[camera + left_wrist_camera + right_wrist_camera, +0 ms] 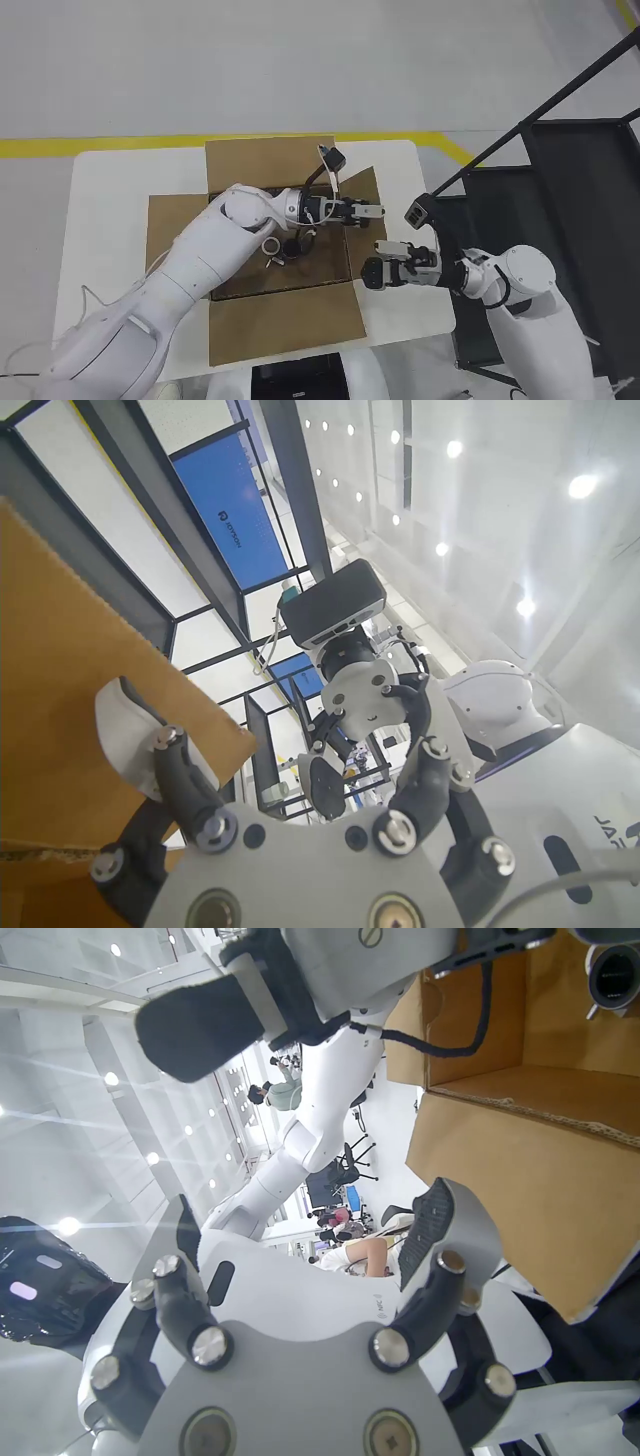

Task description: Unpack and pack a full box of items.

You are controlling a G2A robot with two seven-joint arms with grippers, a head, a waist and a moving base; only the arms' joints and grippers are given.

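Hovering just off the box's near right corner, right gripper (372,272) is spread wide, nothing between its fingers (430,1228). Open cardboard box (285,320) sits mid-table (110,200), all four flaps folded out. A few small parts (280,248) lie on the box floor, one pale ring and one dark round piece; can't tell what they are. The left arm crosses over the open box; left gripper (370,211) hangs above the right flap (362,185), its pads (125,740) apart, empty. The two grippers are near each other, not touching. Right of the table stands a black metal rack (580,170). Past the far table edge, yellow floor line (100,147).
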